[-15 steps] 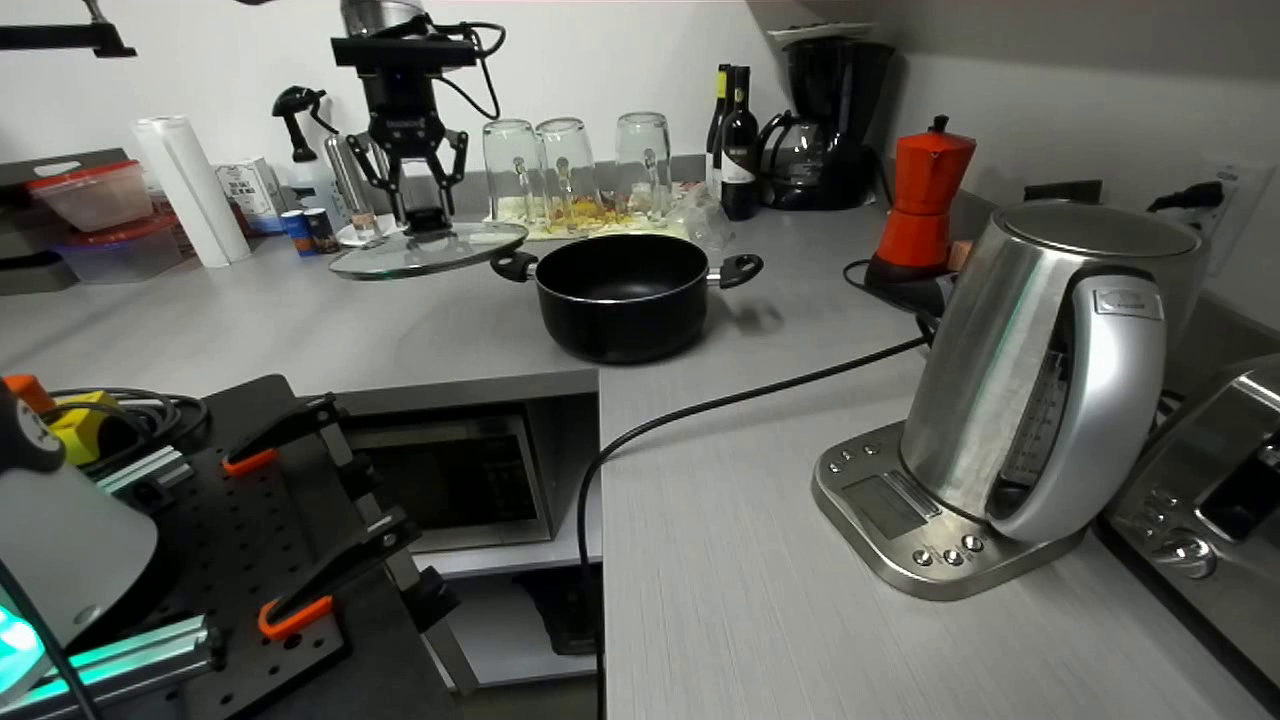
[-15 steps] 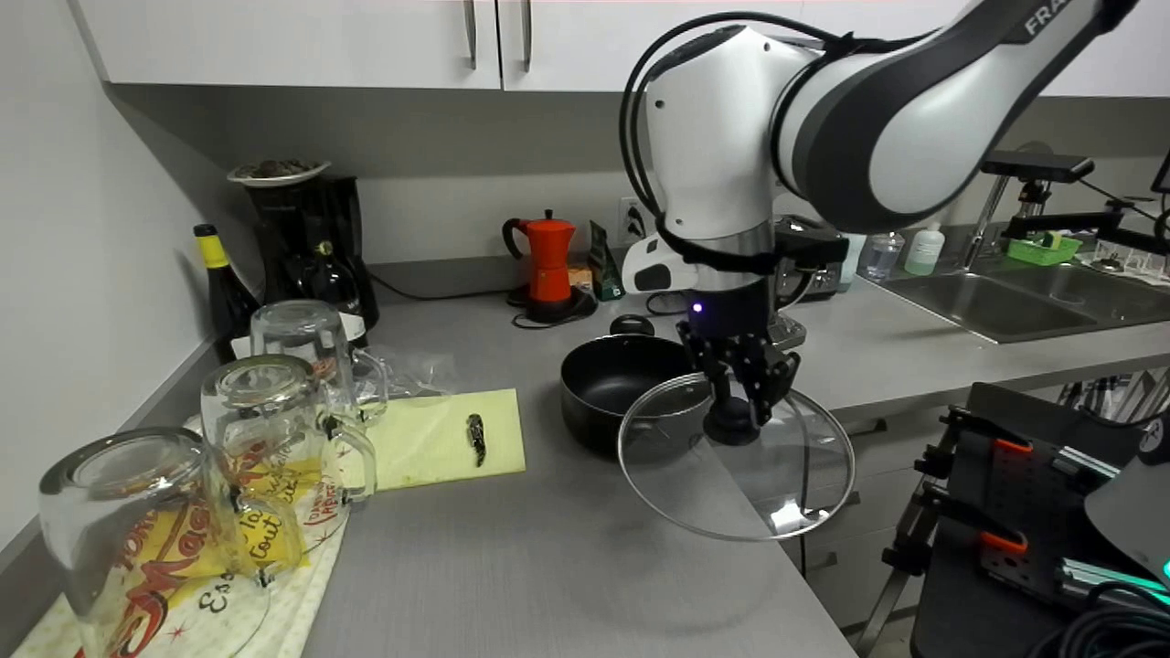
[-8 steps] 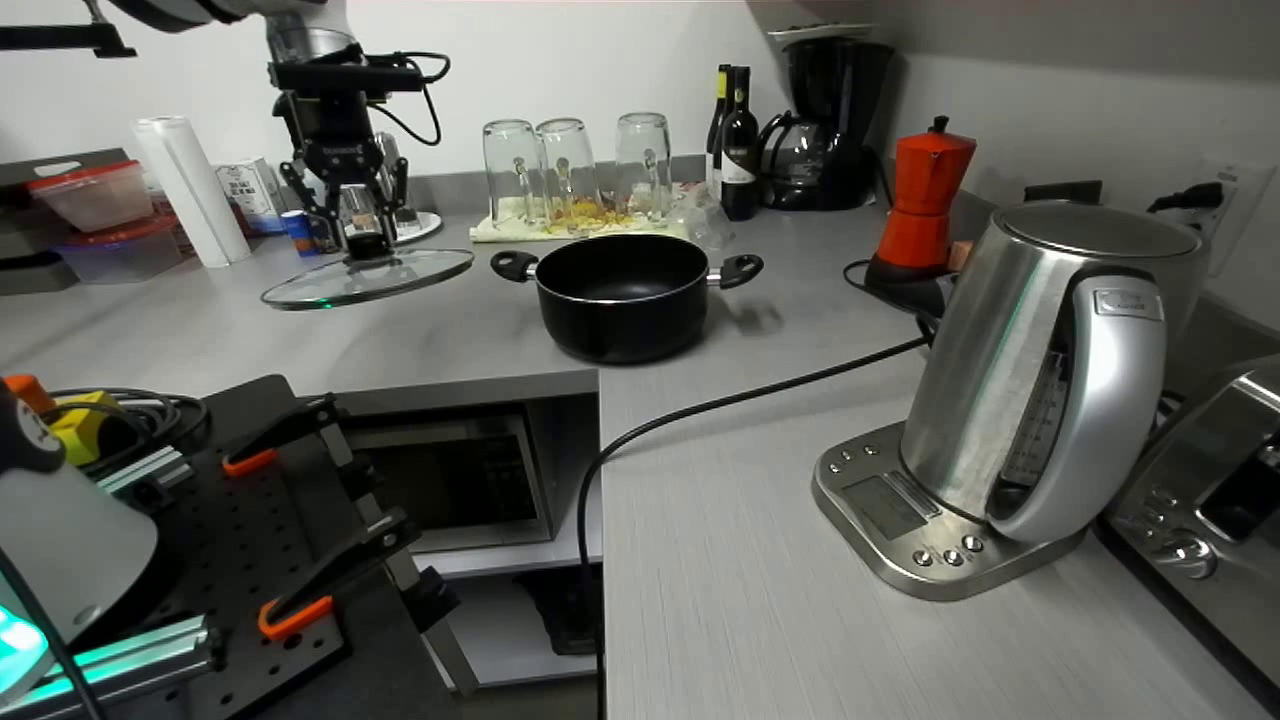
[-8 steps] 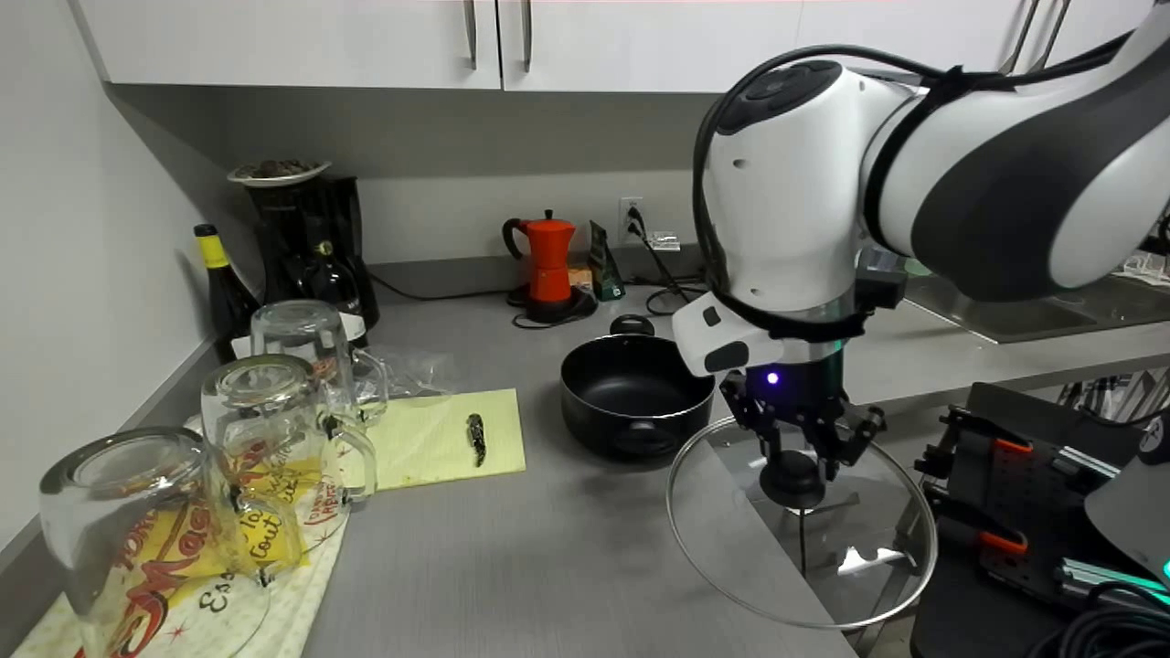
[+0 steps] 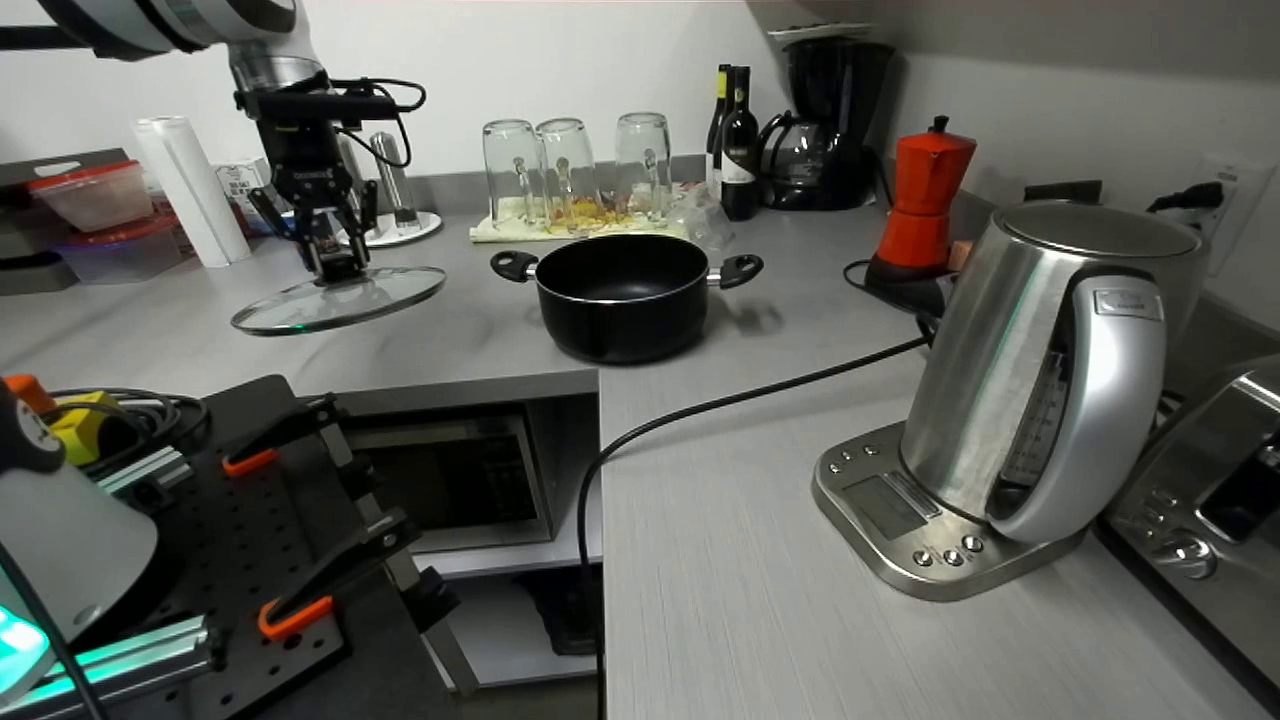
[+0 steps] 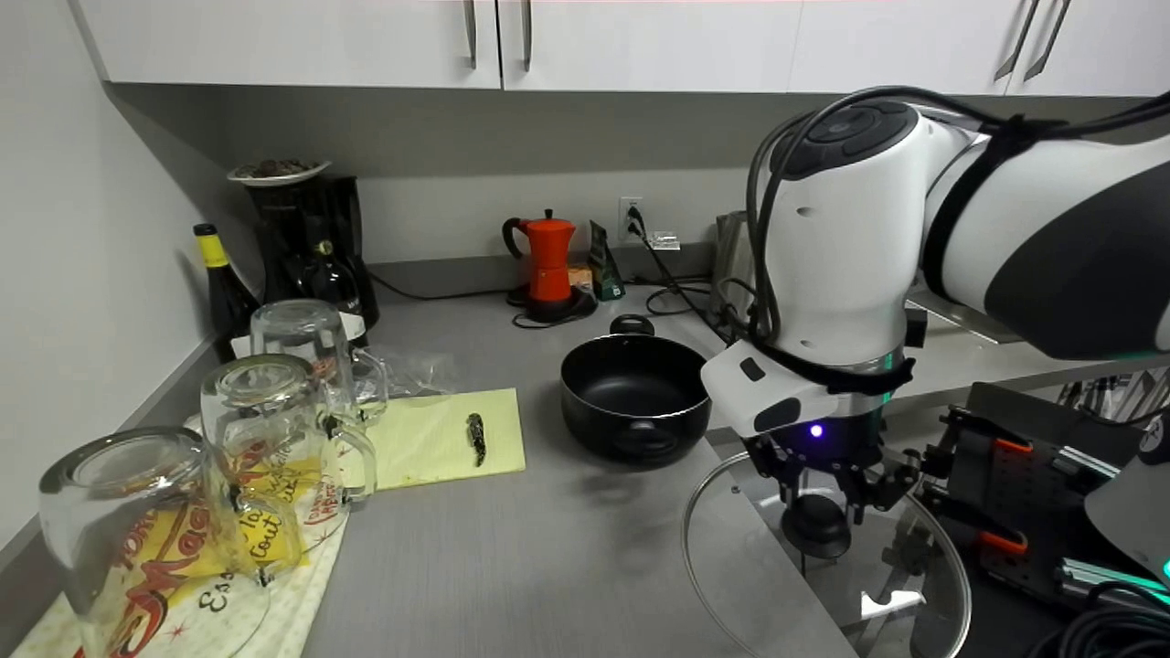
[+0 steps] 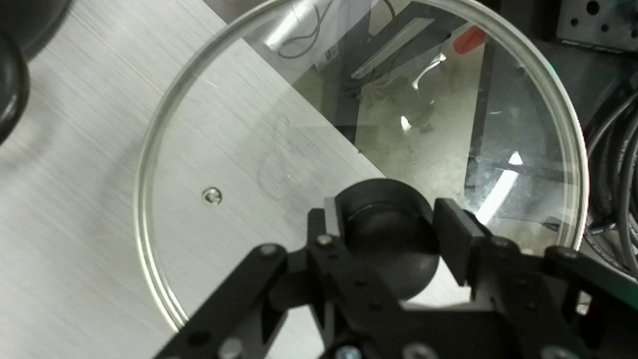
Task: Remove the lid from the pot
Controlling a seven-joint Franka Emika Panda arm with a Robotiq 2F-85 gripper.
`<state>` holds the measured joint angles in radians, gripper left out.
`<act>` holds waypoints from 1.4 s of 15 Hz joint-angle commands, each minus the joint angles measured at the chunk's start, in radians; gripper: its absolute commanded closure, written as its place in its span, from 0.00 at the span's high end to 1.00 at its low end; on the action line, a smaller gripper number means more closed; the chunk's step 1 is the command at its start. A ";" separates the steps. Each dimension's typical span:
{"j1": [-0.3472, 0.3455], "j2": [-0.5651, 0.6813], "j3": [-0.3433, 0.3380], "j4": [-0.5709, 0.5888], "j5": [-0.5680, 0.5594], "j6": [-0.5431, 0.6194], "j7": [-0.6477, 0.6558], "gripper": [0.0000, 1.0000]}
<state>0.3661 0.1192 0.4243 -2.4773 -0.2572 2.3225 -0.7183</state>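
Observation:
The lid (image 5: pixel 385 292) is a see-through glass disc with a metal rim and a black knob (image 7: pixel 391 249). My gripper (image 7: pixel 389 219) is shut on the knob, one finger on each side. The gripper (image 5: pixel 340 265) holds the lid a little tilted above the counter. In an exterior view the lid (image 6: pixel 759 548) and gripper (image 6: pixel 823 507) show to the right of the pot, partly over the counter's front edge. The black pot (image 5: pixel 620 325) stands uncovered on the counter, and its inside looks dark. The pot (image 6: pixel 631 402) is apart from the lid; its edge shows at the wrist view's top left (image 7: pixel 30 20).
Upturned glass mugs (image 5: pixel 570 180) stand along the wall behind the pot. A white plate with utensils (image 5: pixel 415 228), a paper roll (image 5: pixel 190 190) and plastic boxes (image 5: pixel 115 235) are behind the lid. The kettle (image 5: pixel 1030 380) and red moka pot (image 5: pixel 925 195) stand on the other counter arm.
My gripper has carried the lid away from beside the pot, toward the counter's front edge, and lowered it. The pot has not moved.

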 commanded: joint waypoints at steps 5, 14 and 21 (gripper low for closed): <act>-0.024 0.023 0.004 -0.023 0.086 0.185 -0.120 0.23; -0.069 0.148 0.007 0.020 0.111 0.182 -0.236 0.23; -0.093 0.215 0.024 0.069 0.114 0.173 -0.329 0.23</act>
<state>0.2906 0.3228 0.4265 -2.4409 -0.1640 2.5057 -0.9888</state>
